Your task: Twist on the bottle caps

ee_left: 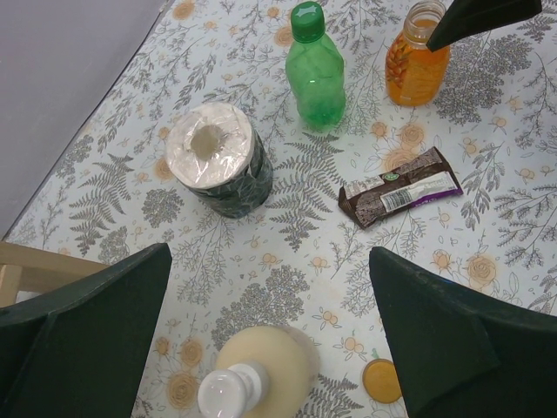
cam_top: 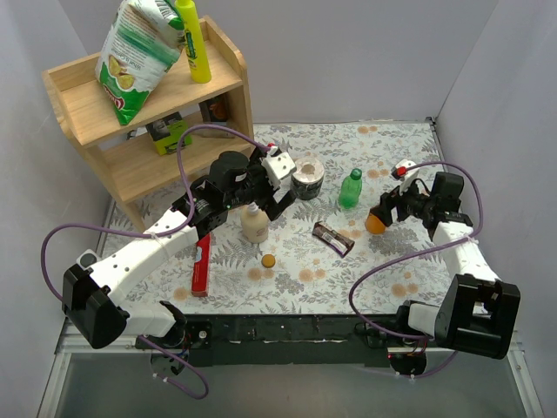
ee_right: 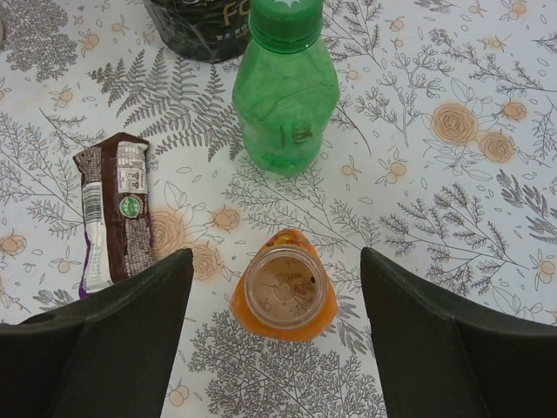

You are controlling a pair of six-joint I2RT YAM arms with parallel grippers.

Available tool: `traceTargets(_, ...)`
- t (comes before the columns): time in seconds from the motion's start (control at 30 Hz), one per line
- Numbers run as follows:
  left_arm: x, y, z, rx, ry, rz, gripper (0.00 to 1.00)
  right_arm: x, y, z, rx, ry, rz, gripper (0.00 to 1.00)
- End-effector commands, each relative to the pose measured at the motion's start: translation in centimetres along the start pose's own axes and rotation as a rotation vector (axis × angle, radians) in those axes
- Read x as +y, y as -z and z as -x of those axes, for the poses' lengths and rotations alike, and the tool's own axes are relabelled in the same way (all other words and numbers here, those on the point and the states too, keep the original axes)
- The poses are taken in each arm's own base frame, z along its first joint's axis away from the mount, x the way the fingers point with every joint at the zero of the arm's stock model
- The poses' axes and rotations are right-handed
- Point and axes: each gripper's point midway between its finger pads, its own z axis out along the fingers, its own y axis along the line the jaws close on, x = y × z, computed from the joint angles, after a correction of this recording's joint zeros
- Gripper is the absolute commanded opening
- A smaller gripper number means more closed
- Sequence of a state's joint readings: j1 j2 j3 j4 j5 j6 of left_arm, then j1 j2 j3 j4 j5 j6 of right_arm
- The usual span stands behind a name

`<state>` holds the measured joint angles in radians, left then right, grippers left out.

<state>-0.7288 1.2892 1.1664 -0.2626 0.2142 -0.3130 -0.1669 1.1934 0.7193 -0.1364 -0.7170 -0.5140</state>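
Closing the released right gripper (ee_right: pixel 276 261) high on the uncapped orange bottle (ee_right: pixel 283 305) steadies it; the left gripper (ee_left: pixel 268 252), also released, needs the orange cap (ee_left: pixel 381 380) at its 5 o'clock.

Between the dark fingers (ee_right: pixel 96 348) of the right gripper (ee_right: pixel 275 261) sits a short orange plastic bottle (ee_right: pixel 283 300); ahead, a translucent green plastic bottle (ee_right: pixel 285 104) wears a green round cap (ee_right: pixel 285 17); leftward lies a brown-and-white snack wrapper (ee_right: pixel 113 209), on white cloth (ee_right: pixel 452 218) printed with grey ferns and orange blossoms.
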Motion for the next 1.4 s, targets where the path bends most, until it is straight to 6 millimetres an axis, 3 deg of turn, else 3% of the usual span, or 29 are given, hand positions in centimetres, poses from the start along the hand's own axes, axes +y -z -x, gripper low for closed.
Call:
traceTargets(0.0, 0.0, 0.4, 1.1, -0.021, -0.017, -0.006, 0.98, -0.6, -1.0, -0.2, -0.022, 0.036, 0.013, 0.82)
traceTargets(0.17, 0.0, 0.0, 1.6, -0.022, -0.022, -0.018, 0.98, -0.9, -1.6, -0.9, -0.021, 0.026, 0.015, 0.76)
traceTargets(0.27, -0.4, -0.4, 1.8, -0.027, -0.024, -0.042, 0.98, -1.2, -1.8, -0.9, -0.035, 0.046, 0.002, 0.66)
traceTargets(0.4, -1.4, -0.9, 2.2, -0.041, -0.060, -0.080, 0.98, -0.7, -1.2, -0.8, -0.017, 0.035, -0.002, 0.39)
traceTargets(0.43, -1.6, -1.1, 2.2, -0.040, -0.067, -0.083, 0.98, -1.2, -0.7, 0.3, -0.022, 0.036, -0.024, 0.36)
traceTargets(0.53, -2.8, -1.4, 2.7, -0.060, -0.087, -0.105, 0.98, 0.3, 1.6, 3.4, -0.054, -0.029, -0.022, 0.29)
traceTargets(0.57, -3.7, -1.7, 3.0, -0.073, -0.094, -0.128, 0.98, 0.7, 3.2, 6.7, -0.120, 0.006, -0.039, 0.29)
traceTargets(0.63, -4.7, -2.3, 3.8, -0.097, -0.091, -0.153, 0.98, 2.0, 4.9, 10.4, -0.199, -0.078, -0.025, 0.23)
traceTargets(0.67, -5.8, -3.0, 4.2, -0.118, -0.094, -0.184, 0.98, 2.8, 6.7, 13.7, -0.267, -0.065, -0.027, 0.20)
traceTargets(0.77, -7.0, -4.6, 6.0, -0.178, -0.099, -0.206, 0.98, 5.6, 9.0, 18.0, -0.370, -0.138, 0.077, 0.12)
traceTargets(0.87, -6.9, -5.7, 8.3, -0.244, -0.078, -0.180, 0.98, 7.0, 9.7, 19.4, -0.402, -0.195, 0.153, 0.02)
traceTargets(0.93, -7.3, -7.0, 8.1, -0.239, -0.067, -0.193, 0.98, 7.7, 9.6, 19.5, -0.405, -0.194, 0.204, 0.01)
traceTargets(0.97, -7.0, -7.1, 9.8, -0.285, -0.074, -0.186, 0.98, 7.7, 9.6, 19.5, -0.406, -0.196, 0.203, 0.01)
traceTargets(1.07, -7.6, -8.6, 10.5, -0.294, -0.073, -0.217, 0.98, 8.1, 9.7, 19.9, -0.425, -0.192, 0.240, 0.01)
traceTargets(1.37, -10.1, -11.5, 9.8, -0.265, -0.016, -0.339, 0.98, 8.2, 10.2, 21.4, -0.454, -0.182, 0.250, 0.01)
